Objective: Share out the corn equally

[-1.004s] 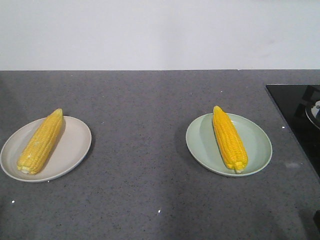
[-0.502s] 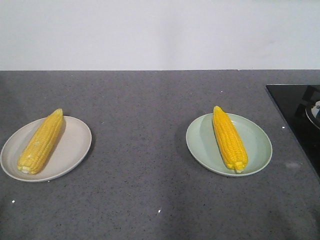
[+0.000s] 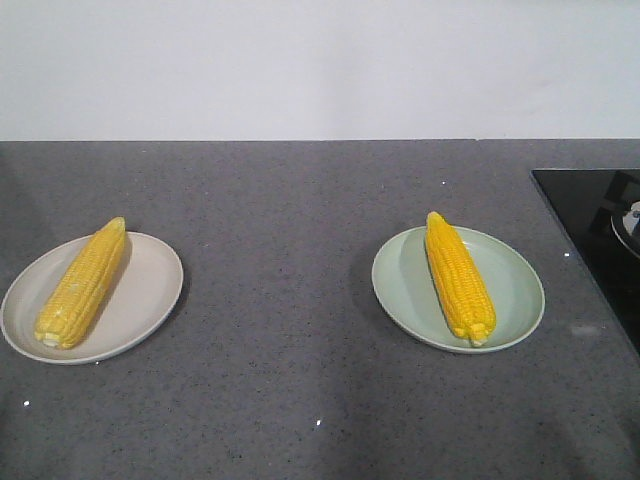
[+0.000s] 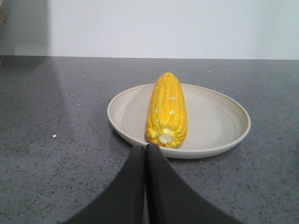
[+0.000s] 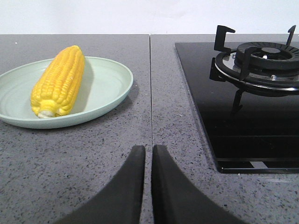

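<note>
Two cobs of corn lie on two plates, one each. The left corn (image 3: 82,283) rests lengthwise on a beige plate (image 3: 150,300), and the right corn (image 3: 458,275) on a pale green plate (image 3: 515,290). No gripper shows in the front view. In the left wrist view my left gripper (image 4: 145,146) is shut and empty, its tips just short of the beige plate's rim (image 4: 219,122), facing the corn's (image 4: 167,109) blunt end. My right gripper (image 5: 148,147) is shut and empty over the counter, to the right of the green plate (image 5: 107,81) and its corn (image 5: 59,80).
A black glass hob (image 3: 595,220) is set in the grey counter at the right, with a gas burner and pan support (image 5: 261,58) on it. A seam in the counter (image 5: 150,84) runs past the green plate. A white wall backs the counter.
A small dark shape at the lower right edge of the front view has left the frame. The corn and the plates have not moved.
</note>
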You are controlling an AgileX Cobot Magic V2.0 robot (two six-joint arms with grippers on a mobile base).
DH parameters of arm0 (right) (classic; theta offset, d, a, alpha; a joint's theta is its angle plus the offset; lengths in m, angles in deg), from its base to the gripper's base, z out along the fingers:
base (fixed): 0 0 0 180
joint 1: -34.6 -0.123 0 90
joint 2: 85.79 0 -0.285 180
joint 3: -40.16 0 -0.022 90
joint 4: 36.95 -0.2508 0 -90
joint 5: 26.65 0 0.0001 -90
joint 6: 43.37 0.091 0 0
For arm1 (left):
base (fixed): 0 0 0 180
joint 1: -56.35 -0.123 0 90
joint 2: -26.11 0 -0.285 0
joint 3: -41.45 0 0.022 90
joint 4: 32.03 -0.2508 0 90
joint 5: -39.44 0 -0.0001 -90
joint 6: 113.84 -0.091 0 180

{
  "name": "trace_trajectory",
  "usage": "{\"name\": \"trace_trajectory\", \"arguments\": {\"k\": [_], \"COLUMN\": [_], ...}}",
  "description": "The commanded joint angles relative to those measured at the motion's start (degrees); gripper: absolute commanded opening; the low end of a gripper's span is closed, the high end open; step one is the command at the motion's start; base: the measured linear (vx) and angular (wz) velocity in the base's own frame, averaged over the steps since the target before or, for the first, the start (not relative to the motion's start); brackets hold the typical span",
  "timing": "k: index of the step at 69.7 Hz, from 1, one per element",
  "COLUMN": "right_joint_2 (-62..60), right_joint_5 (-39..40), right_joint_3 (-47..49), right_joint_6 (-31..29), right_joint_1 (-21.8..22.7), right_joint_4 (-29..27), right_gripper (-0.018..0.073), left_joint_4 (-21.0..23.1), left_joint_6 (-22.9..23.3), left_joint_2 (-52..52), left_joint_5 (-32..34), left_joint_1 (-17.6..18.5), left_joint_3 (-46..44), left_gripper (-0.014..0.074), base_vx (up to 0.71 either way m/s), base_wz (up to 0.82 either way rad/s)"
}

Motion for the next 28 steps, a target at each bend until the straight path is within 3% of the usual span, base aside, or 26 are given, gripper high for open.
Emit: {"name": "trace_trajectory", "arguments": {"k": [1, 28], "right_joint_2": [-0.56, -0.56], "right_joint_5": [3.94, 3.94], "right_joint_3": [-0.30, -0.30], "right_joint_6": [-0.03, -0.03], "right_joint_1": [0.32, 0.32], "right_joint_4": [0.31, 0.31], "right_gripper": [-0.0011, -0.0011], "left_joint_4": [0.53, 0.53], "left_joint_6": [0.53, 0.53], "left_joint_2": [-0.95, -0.95], "left_joint_5": [4.21, 4.21], "left_joint_1": [-0.18, -0.18], "left_joint_3": [0.09, 0.09], "left_gripper": [-0.0009, -0.0009], "base_vx": [0.00, 0.00], "base_wz": [0.00, 0.00]}}
